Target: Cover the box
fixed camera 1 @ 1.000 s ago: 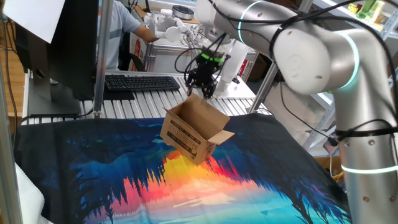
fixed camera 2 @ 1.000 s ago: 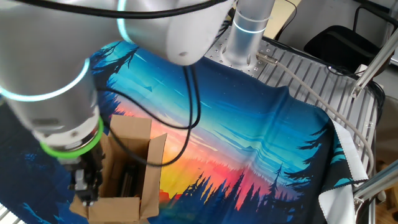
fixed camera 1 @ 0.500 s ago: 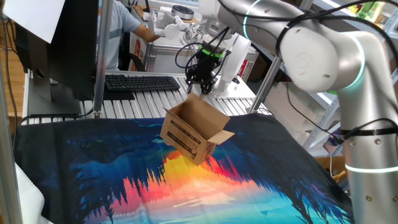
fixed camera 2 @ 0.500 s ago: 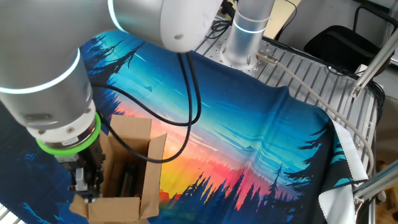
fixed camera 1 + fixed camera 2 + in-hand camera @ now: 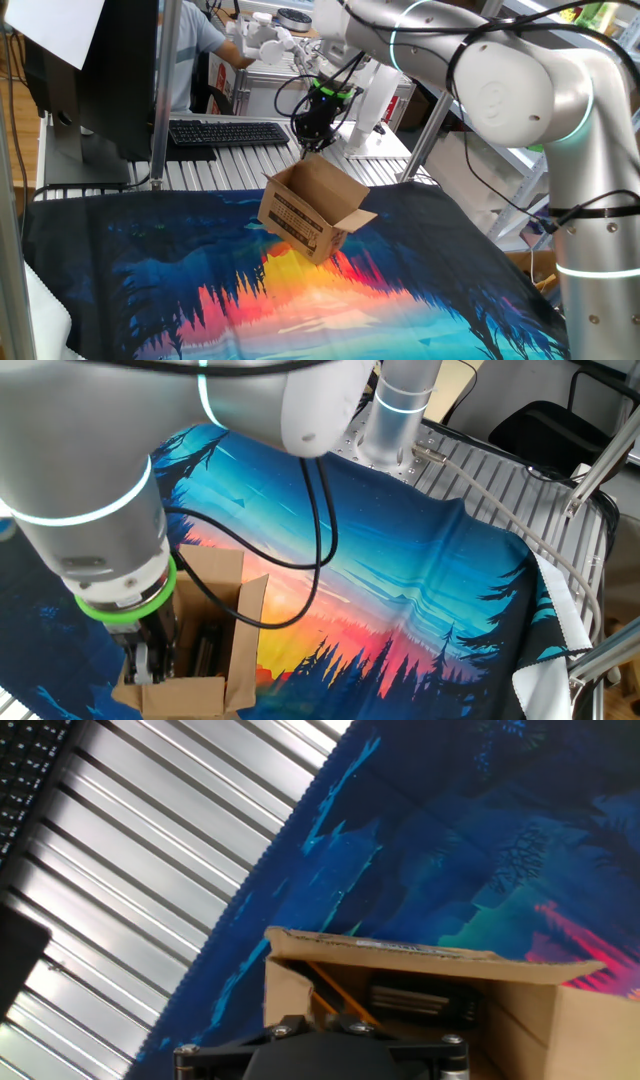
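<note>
1. Cardboard box (image 5: pixel 312 211), small and brown, sits on a colourful cloth (image 5: pixel 250 290) printed with dark trees against a blue, orange and red sky. The cloth covers most of a table of silver metal slats (image 5: pixel 130 890).
2. In one fixed view the box stands near the far edge of the cloth with its top open. Black printed text shows on the side facing the camera. One flap stands up at the back and another spreads out to the right.
3. The gripper (image 5: pixel 312 140) hangs pointing straight down, just above the upright rear flap. Its jaws are drawn together, almost fully closed. No picture makes clear whether they pinch the flap's edge or hold nothing.
4. From the other fixed view, the large grey arm (image 5: pixel 100 490) with a green ring fills the left side. The gripper sits low over the near part of the open box, with dark contents visible inside.
5. The hand view looks down into the box, showing a flap edge across the frame and a dark object within.
6. A black keyboard (image 5: pixel 228 132) lies on the slats beyond the cloth.
</note>
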Tool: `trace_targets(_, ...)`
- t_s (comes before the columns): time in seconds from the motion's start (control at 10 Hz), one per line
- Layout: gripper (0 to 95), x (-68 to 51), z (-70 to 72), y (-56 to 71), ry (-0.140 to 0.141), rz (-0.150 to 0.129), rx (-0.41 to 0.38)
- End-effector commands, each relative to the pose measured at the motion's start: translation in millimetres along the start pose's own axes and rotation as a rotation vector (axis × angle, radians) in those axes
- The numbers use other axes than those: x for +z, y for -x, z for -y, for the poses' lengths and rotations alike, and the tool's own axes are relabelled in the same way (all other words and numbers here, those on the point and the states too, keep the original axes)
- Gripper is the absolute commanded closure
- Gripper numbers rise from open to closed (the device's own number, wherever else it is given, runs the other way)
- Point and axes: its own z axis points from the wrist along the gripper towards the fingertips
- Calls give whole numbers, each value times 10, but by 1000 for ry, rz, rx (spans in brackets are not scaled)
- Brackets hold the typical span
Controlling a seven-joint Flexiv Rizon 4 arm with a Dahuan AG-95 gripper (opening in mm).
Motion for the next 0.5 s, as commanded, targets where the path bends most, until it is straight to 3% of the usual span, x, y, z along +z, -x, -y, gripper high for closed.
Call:
trace_targets(0.1, 950, -57, -62, 19, -1, -18, 12)
trace_targets(0.5, 950, 9, -112, -56, 2, -11, 29)
